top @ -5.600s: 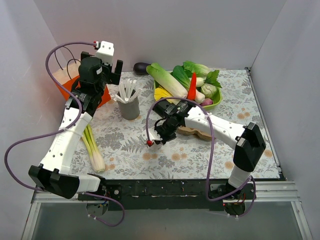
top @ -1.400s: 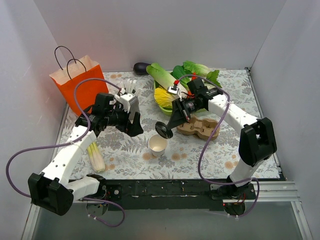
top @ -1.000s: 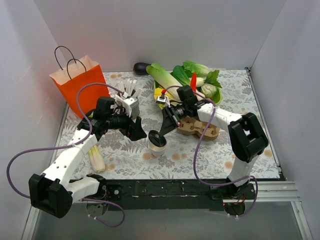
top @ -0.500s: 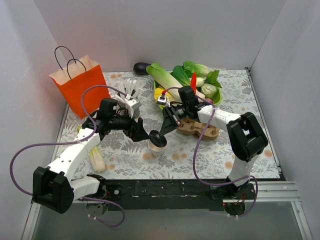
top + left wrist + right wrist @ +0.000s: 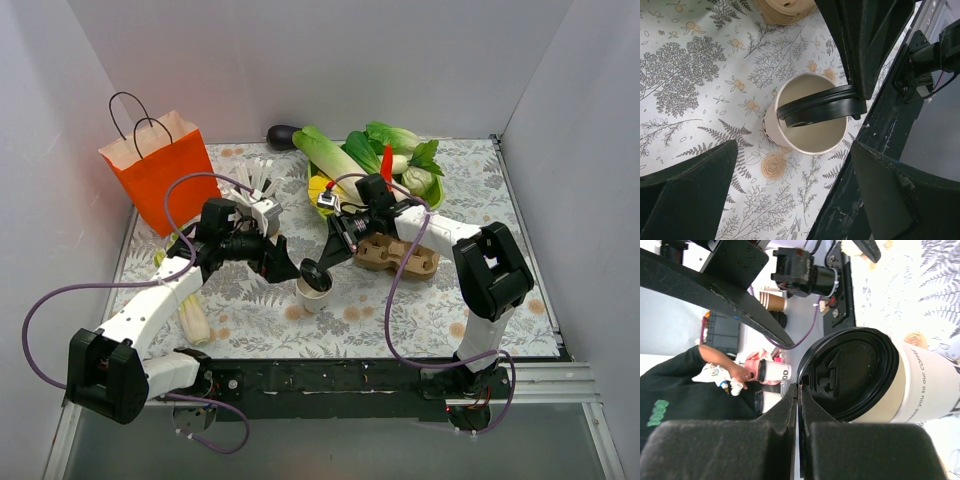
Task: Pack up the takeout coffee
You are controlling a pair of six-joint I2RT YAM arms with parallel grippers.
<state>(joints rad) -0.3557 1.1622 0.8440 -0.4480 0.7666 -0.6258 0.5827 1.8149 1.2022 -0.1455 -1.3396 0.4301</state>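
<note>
The takeout coffee cup [image 5: 312, 295] [image 5: 810, 122] stands upright on the patterned cloth, its mouth partly uncovered. My right gripper [image 5: 324, 262] [image 5: 798, 388] is shut on the rim of the black lid [image 5: 314, 273] [image 5: 819, 106] [image 5: 850, 372]. The lid sits tilted across the cup's mouth. In the right wrist view the cup's cream wall [image 5: 927, 385] shows behind the lid. My left gripper [image 5: 284, 268] [image 5: 795, 185] is open just left of the cup. Its fingers [image 5: 690, 192] flank the cup without touching it.
A brown pulp tray [image 5: 403, 258] [image 5: 785, 7] lies right of the cup. A grey cup of white sticks [image 5: 262, 192] and an orange paper bag [image 5: 155, 170] are at the back left. A green bowl of vegetables [image 5: 432, 208], an eggplant [image 5: 282, 135] and a leek [image 5: 190, 312] are also there.
My left gripper has slid right, closer to the cup. The right gripper has held the lid over the cup's mouth with barely any shift.
</note>
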